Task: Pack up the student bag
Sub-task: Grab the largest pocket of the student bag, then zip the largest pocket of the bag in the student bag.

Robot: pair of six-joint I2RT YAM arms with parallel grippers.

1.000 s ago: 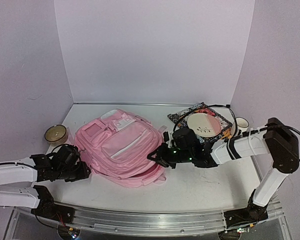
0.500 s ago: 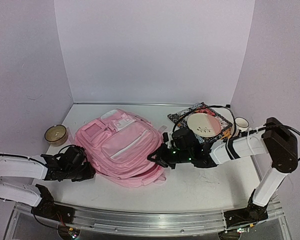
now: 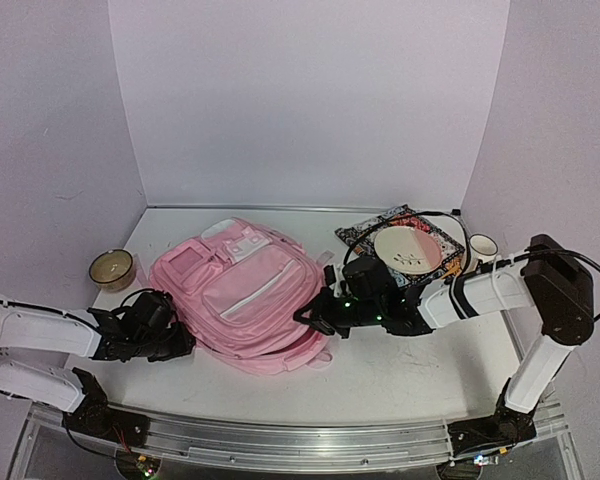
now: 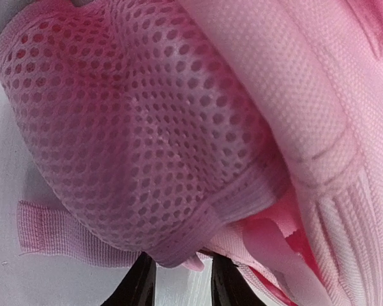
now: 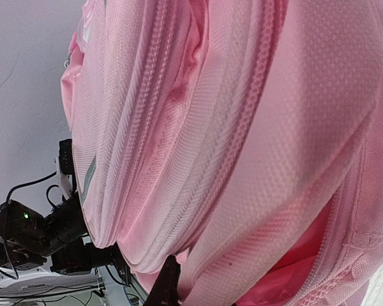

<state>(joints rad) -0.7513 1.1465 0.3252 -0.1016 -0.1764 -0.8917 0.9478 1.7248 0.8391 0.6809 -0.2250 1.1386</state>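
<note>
Roughly: the bag (image 3: 242, 295) lies flat on the table (image 3: 400, 375), left of centre, front panel up, with both arms reaching low at its near side.

Left gripper (image 3: 176, 342) is at the bag's near-left corner, touching the fabric. Its wrist view is nearly all bag: a mesh pocket (image 4: 127, 127) bulges on the left and plain pink weave runs along the right. Two dark fingers (image 4: 139, 285) show at the bottom edge, a narrow gap between them, and the pocket's hem sits right at their tips. Some folded fabric lies in the gap, but whether the fingers actually pinch it cannot be told. A short pink strap tab (image 4: 57, 233) lies on the table just left of the pocket.

Right gripper (image 3: 308, 314) is at the bag's near-right edge, against the side wall. Its wrist view shows the bag's side up close, zipper lines (image 5: 242, 121) running diagonally, and one dark finger (image 5: 166, 285) poking up at the bottom against the fabric. The other finger is hidden, so whether that gripper is closed or apart cannot be told.

Off to the side:
- small round bowl (image 3: 111, 267) near the left wall, close beside the bag
- pale plate (image 3: 408, 248) on a patterned cloth (image 3: 365, 232), back right
- white mug (image 3: 483, 247) just beside the cloth's right end
</note>
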